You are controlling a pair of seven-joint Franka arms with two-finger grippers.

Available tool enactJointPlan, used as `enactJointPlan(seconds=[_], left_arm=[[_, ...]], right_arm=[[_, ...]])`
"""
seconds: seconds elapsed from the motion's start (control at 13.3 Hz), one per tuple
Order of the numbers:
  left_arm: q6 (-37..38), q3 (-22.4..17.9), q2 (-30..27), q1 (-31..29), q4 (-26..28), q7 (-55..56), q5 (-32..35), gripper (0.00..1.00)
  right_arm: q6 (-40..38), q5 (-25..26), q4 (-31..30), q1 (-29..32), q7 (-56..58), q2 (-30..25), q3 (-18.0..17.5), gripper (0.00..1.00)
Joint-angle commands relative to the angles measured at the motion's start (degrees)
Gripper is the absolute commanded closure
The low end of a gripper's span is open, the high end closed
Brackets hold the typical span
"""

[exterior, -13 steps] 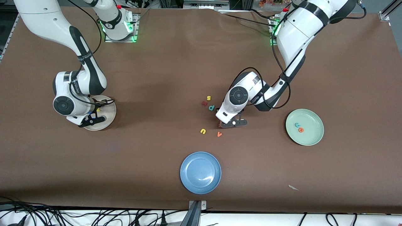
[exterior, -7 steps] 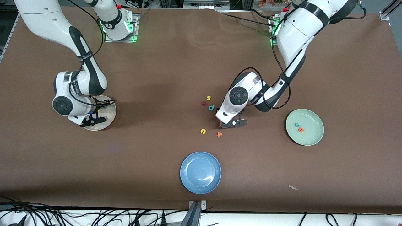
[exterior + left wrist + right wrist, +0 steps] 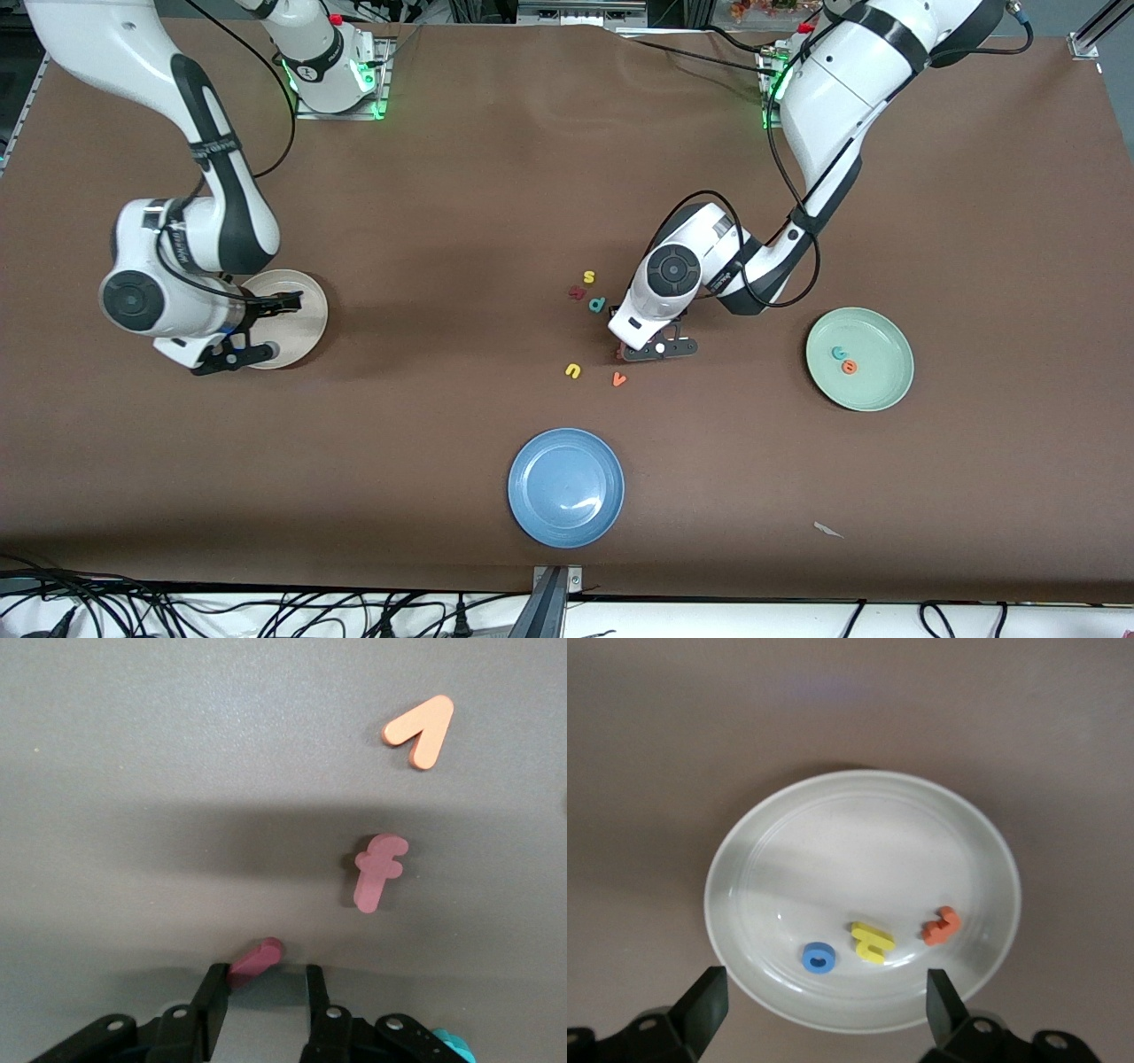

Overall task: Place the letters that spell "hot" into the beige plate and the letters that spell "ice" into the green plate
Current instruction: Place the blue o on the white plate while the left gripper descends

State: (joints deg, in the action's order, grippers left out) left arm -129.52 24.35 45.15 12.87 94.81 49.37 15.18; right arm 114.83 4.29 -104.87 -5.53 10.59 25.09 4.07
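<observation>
The beige plate [image 3: 859, 828] holds the blue o [image 3: 819, 958], the yellow h [image 3: 872, 942] and the orange t [image 3: 942, 926]. My right gripper [image 3: 823, 992] hangs open and empty above that plate's rim [image 3: 301, 323]. The green plate [image 3: 886, 390] holds the teal c [image 3: 838, 352] and the orange e [image 3: 850, 366]. My left gripper [image 3: 657, 348] is down at the table among the loose letters. The maroon i [image 3: 255, 960] lies at the tip of one finger [image 3: 213, 992]. The jaws stand apart, and the bar is between them.
A pink f [image 3: 379, 872], an orange v [image 3: 419, 730] and a teal p [image 3: 597, 305] lie close to the left gripper. A yellow s [image 3: 588, 277] and yellow u [image 3: 573, 370] lie nearby. A blue plate [image 3: 565, 487] sits nearest the front camera.
The right gripper has opened and drawn back from over the beige plate toward the right arm's end of the table. The left gripper has stayed put, its jaws narrowing slightly.
</observation>
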Motion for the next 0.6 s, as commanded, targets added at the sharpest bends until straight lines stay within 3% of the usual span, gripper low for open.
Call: enactJointPlan(seconds=[0.0, 0.3, 0.53], left_arm=[[0.49, -0.53, 1.17, 0.49, -1.38, -0.24, -0.68, 0.65], [0.49, -0.53, 1.17, 0.49, -1.38, -0.24, 0.11, 0.69], [0.49, -0.62, 1.17, 0.49, -1.38, -0.24, 0.11, 0.76]], right_arm=[[-7.41, -1.22, 7.11, -0.18, 0.49, -1.01, -0.2, 0.01], [-10.15, -1.83, 11.79, -0.18, -1.8, -1.18, -0.2, 0.01], [-12.95, -9.03, 13.89, 0.08, -6.09, -2.32, 0.24, 0.01]])
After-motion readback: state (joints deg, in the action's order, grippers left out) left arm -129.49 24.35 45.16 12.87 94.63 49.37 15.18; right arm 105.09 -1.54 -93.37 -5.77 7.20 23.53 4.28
